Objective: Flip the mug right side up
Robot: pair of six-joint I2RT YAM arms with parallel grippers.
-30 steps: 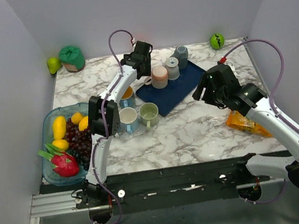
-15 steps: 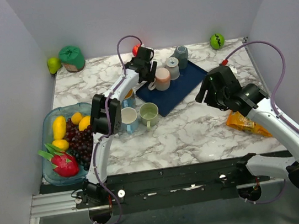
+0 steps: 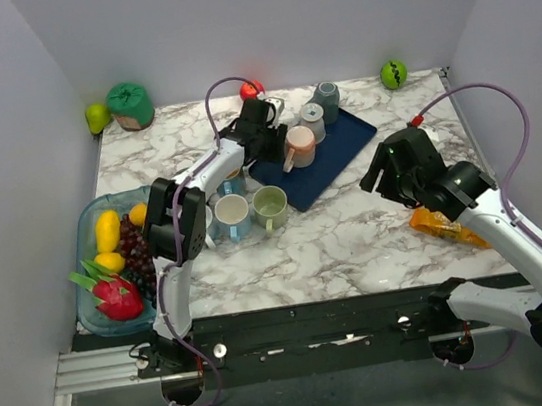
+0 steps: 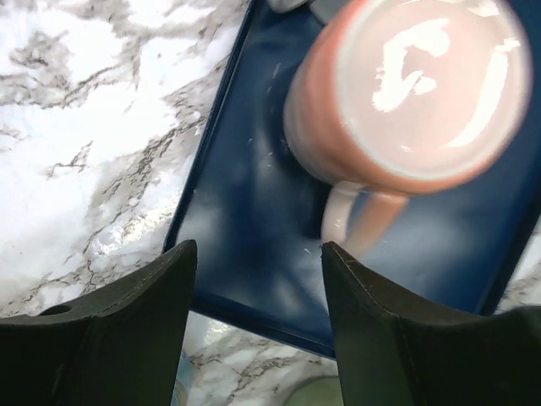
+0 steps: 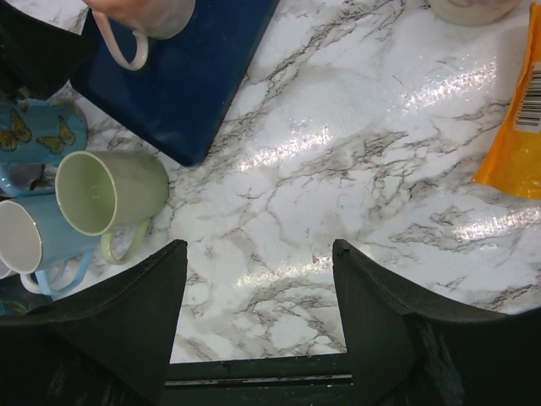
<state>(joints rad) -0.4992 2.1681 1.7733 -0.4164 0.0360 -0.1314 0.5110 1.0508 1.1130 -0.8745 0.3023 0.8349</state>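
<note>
Far left, you've got the clear teal bowl of fruit (image 3: 83,227) by the table edge. Next over, a light blue ceramic mug (image 3: 230,214) and a pale green ceramic mug (image 3: 271,206) stand side by side on the marble, open mouths toward the overhead camera.

Now your left gripper (image 4: 256,247): it's reached over the near-left corner of the dark blue rectangular tray (image 4: 228,169), fingers spread, nothing between them. Right ahead of it sits the salmon-pink glazed mug (image 4: 406,93), on the tray, glossy base facing up and handle pointing back toward your fingers. The handle is close to the gap but not inside it. The mug sits flat, not tipped.

Behind it on the tray, two grey mugs (image 3: 311,116) stand base up.

Moving right, your right gripper (image 5: 258,245) hangs over bare marble, well apart from the tray, jaws wide and holding nothing. Just beside it to the right lies the orange foil snack packet (image 5: 516,135).
</note>
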